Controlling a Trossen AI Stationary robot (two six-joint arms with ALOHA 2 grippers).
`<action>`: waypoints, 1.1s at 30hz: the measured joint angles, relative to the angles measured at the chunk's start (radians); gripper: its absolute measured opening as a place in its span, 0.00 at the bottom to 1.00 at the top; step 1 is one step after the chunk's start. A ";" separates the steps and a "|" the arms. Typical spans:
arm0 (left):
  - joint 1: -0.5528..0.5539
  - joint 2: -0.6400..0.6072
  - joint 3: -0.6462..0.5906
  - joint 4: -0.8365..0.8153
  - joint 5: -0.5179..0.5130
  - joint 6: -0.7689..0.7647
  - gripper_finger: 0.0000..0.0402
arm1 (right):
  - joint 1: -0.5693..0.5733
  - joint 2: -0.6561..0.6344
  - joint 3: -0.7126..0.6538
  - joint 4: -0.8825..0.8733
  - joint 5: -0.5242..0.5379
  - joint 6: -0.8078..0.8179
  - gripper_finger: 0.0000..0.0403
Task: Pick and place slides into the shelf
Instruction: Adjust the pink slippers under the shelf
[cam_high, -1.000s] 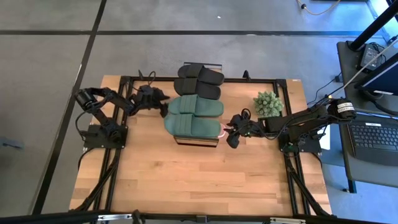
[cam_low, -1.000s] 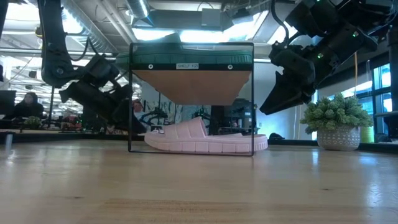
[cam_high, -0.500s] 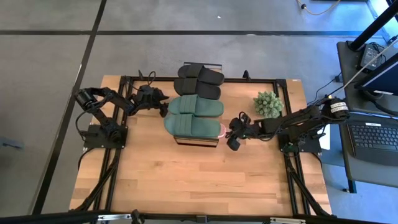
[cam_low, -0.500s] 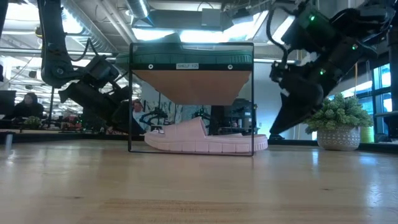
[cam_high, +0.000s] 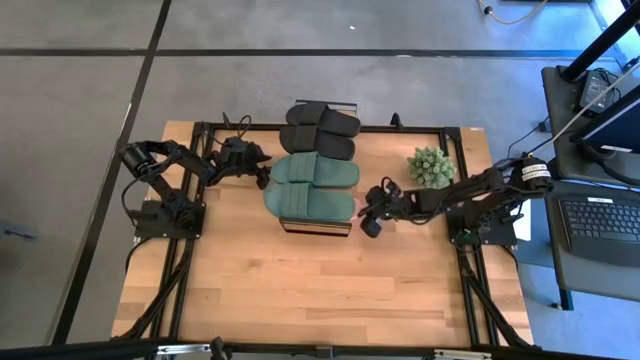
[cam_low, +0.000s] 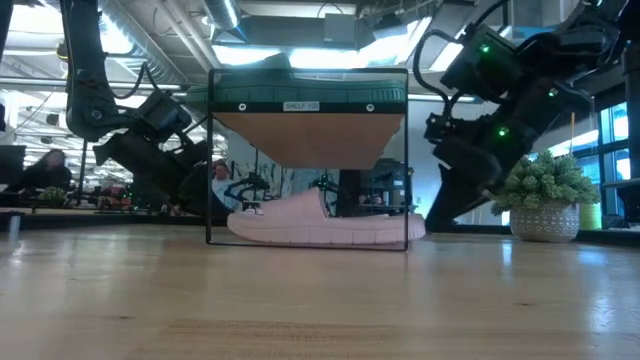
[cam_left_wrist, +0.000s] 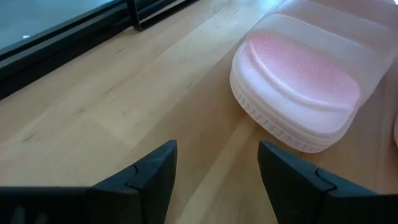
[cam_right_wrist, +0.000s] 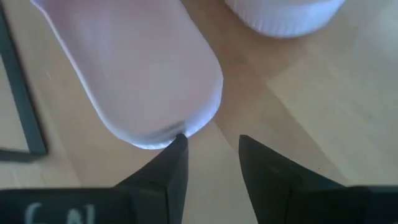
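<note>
Pale pink rubber is what the right gripper (cam_high: 372, 213) is working on: a pink slide (cam_low: 320, 222) lying flat on the worktop under the shelf (cam_high: 349, 229), its rounded end (cam_right_wrist: 155, 99) poking just past the shelf's right edge. In the right wrist view the dark fingertips (cam_right_wrist: 177, 163) sit slightly parted with nothing between them, one tip touching the slide's end, so it looks like a nudge, not a grasp. The foam-like rubber probably makes the slide light, a little springy and fairly grippy on wood, so it may pivot when pushed off centre. The thick sole edge or the wide strap seems the soundest place to take hold.

Dark green slides (cam_high: 312, 188) sit on the shelf's top board, and black slides (cam_high: 322, 130) lie at its far end. A second pink slide (cam_left_wrist: 298, 87) lies near the left gripper (cam_left_wrist: 214, 180), which waits at the shelf's left side, fingers apart and empty. A potted plant (cam_high: 431, 166) stands behind the right arm.
</note>
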 joint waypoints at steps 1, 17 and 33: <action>0.000 0.000 0.000 -0.003 0.000 0.000 0.54 | -0.004 0.000 0.000 0.015 0.000 -0.009 0.35; 0.000 0.000 0.000 -0.005 0.000 0.001 0.54 | -0.023 0.000 0.000 0.085 -0.001 -0.029 0.35; 0.000 0.000 0.000 -0.041 -0.008 0.024 0.54 | -0.035 0.000 0.001 0.105 0.092 -0.023 0.35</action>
